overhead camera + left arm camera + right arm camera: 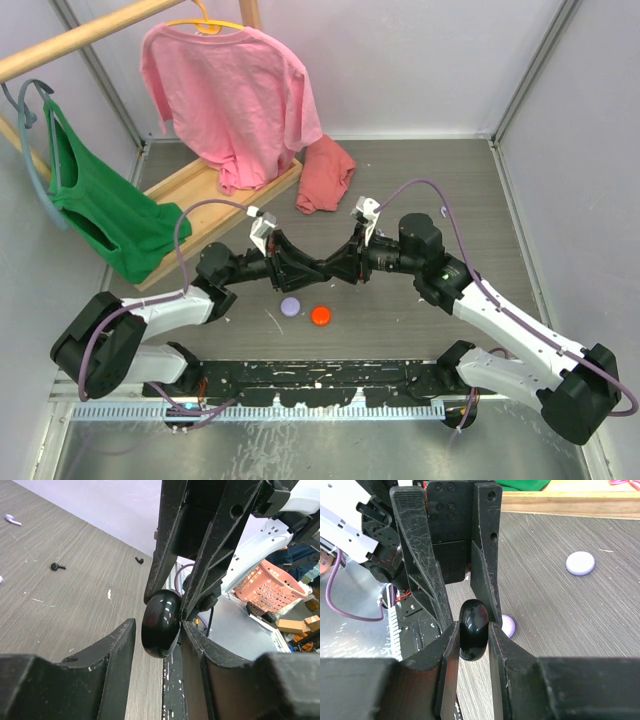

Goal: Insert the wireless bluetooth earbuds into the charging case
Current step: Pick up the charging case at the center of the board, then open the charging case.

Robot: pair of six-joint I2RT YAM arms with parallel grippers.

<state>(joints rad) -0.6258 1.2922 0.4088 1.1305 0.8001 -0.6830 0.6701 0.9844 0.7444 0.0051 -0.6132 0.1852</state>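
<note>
A glossy black round charging case point(474, 629) is pinched between the pads of my right gripper point(473, 630), which is shut on it above the table. My left gripper point(159, 630) faces it head-on. Its jaws are open around the same case point(160, 622): the right jaw touches it and the left jaw stands apart. Both grippers meet at mid-table, left point(316, 267) and right point(334, 270). Two tiny black earbuds point(57, 566) point(139, 560) and a lavender earbud point(13, 520) lie loose on the table. No orange-red earbud shows.
A lavender puck point(291, 306) and an orange-red puck point(321, 315) lie just in front of the grippers. The right wrist view shows two lavender pucks point(580, 563) point(507, 625). A wooden rack point(215, 205) with pink and green shirts stands at back left, with a red cloth point(325, 175) beside it.
</note>
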